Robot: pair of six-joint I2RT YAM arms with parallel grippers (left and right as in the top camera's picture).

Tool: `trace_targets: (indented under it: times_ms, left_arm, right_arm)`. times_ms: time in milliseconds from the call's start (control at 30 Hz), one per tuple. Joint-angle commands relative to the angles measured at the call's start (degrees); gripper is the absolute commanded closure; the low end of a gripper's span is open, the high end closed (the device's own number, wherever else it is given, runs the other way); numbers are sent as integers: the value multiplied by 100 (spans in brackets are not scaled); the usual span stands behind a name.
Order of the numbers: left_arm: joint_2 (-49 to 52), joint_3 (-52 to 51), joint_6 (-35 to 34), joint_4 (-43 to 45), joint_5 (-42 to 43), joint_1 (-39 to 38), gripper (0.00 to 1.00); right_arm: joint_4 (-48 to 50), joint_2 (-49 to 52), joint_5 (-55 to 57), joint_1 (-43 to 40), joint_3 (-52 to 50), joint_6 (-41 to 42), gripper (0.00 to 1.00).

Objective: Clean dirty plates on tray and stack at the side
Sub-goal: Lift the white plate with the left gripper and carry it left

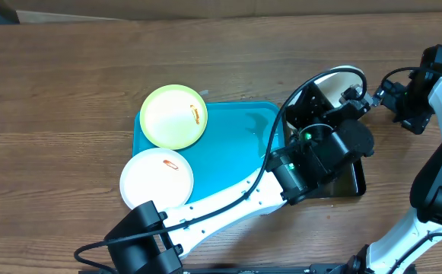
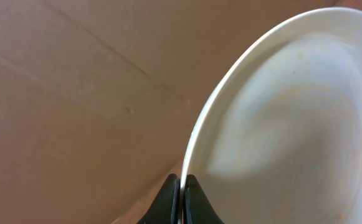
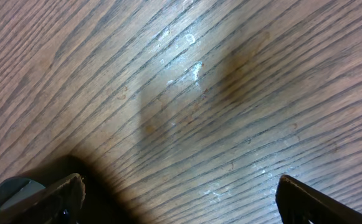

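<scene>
My left gripper (image 2: 182, 186) is shut on the rim of a white plate (image 2: 293, 124) and holds it up on edge. In the overhead view this plate (image 1: 341, 78) shows partly behind the left arm, right of the turquoise tray (image 1: 236, 152). A lime-green plate (image 1: 173, 116) with an orange-red smear lies on the tray's far left corner. A second white plate (image 1: 157, 178) with a smear overlaps the tray's front left corner. My right gripper (image 3: 177, 196) is open and empty over bare wood; in the overhead view it (image 1: 403, 99) is at the far right.
A black tray (image 1: 354, 179) lies under the left arm, right of the turquoise tray, mostly hidden. A cardboard wall fills the background of the left wrist view. The wooden table (image 1: 76, 84) stretches to the left and back.
</scene>
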Motion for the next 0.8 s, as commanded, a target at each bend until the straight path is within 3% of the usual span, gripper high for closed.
trace_targets:
  times_ms: [0,133,233,333,533,767]
  left_arm:
    - [4,138,-1117,-511,175,129,96]
    - [4,138,-2446,-1698,1438,542,96]
    - [-4,140,-3543,-2509,2988,1178,96]
    - [-59,168,-4050,-2927,4153,1843,96]
    - [-157,417,-4295,-3906,6688,3801,96]
    - [-155,433,-4192,-4752,8032,6465,96]
  right_arm:
    - [15,-216,57,-15,166,24,0]
    - [15,-216,57,-15,166,24,0]
    - [15,-216,57,-15,166,26,0]
    - [15,-216,57,-15,166,24,0]
    - [15,-216,57,-15,166,24,0]
    - [15,-214,57,-15,166,24,0]
